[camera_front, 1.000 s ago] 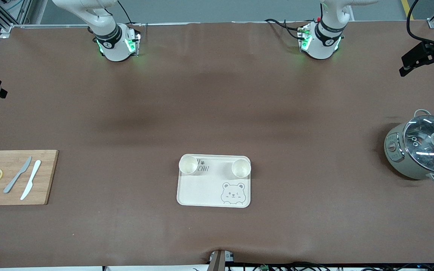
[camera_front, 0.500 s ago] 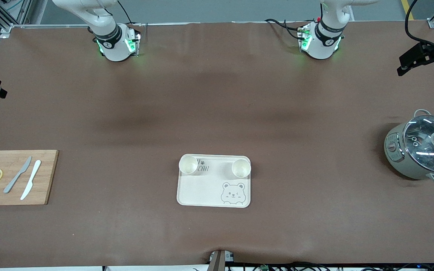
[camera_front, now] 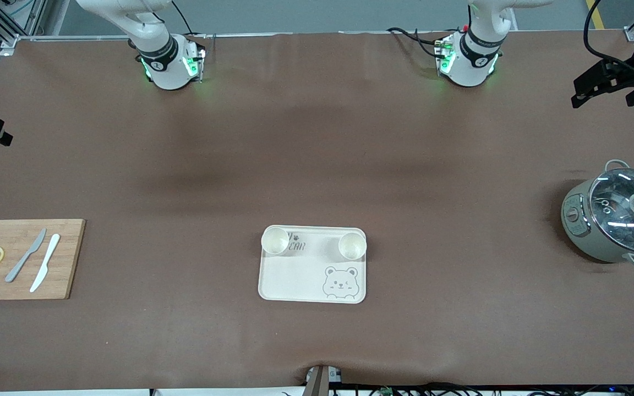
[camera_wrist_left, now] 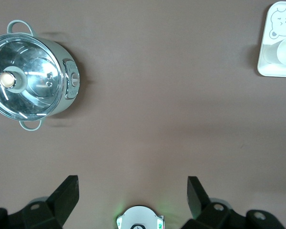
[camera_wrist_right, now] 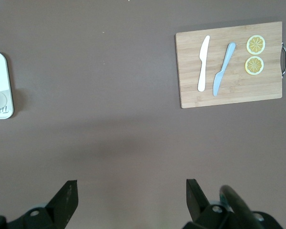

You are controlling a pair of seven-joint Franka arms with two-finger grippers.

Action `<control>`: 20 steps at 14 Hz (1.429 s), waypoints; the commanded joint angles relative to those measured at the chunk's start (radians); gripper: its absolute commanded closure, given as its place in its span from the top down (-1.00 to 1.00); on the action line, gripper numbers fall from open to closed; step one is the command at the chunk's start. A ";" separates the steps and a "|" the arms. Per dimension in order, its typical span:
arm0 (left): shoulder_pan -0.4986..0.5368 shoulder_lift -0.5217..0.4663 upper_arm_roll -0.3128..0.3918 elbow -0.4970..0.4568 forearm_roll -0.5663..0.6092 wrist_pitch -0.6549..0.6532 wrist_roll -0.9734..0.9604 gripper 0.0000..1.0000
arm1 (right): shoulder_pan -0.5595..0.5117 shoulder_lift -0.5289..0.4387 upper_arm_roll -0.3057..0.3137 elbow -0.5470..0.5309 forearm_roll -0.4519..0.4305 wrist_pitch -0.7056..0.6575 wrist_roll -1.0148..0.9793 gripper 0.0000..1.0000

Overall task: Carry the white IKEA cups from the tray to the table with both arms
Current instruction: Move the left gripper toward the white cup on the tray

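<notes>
Both white IKEA cups (camera_front: 274,240) (camera_front: 351,245) are seen upright on the tray (camera_front: 300,278), judged light, rigid and slippery, best pinched across the rim, while the left end effector (camera_wrist_left: 132,191) and right end effector (camera_wrist_right: 131,191) are held wide open above bare counter (camera_front: 317,143).

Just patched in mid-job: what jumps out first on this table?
The cream tray with its bear drawing sits mid-table, near the front camera, both white cups on it along its edge toward the robots. A lidded pot stands toward the left arm's end and a wooden cutting board with two knives and lemon slices toward the right arm's end. The left gripper and right gripper hang open, high over bare table.
</notes>
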 commanded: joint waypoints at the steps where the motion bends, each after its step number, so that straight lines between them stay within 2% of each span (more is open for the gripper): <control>1: 0.000 0.000 -0.011 0.013 -0.004 -0.016 0.007 1.00 | -0.016 0.018 0.007 0.016 -0.002 0.001 -0.003 1.00; 5: -0.006 0.009 -0.023 0.014 -0.004 -0.016 0.001 1.00 | -0.017 0.041 0.006 0.016 -0.007 0.014 -0.005 1.00; 8: -0.008 0.033 -0.083 0.014 -0.005 -0.016 -0.041 1.00 | -0.032 0.072 0.006 0.016 -0.015 0.025 -0.006 1.00; 12: -0.008 0.097 -0.152 0.013 -0.004 0.002 -0.209 1.00 | -0.037 0.098 0.006 0.016 -0.015 0.039 -0.006 1.00; 17: -0.011 0.205 -0.262 0.008 0.007 0.137 -0.384 1.00 | -0.046 0.151 0.006 0.016 -0.015 0.037 -0.006 1.00; 20: -0.087 0.292 -0.284 0.013 0.090 0.226 -0.473 1.00 | -0.057 0.208 0.006 0.016 -0.018 0.042 -0.008 1.00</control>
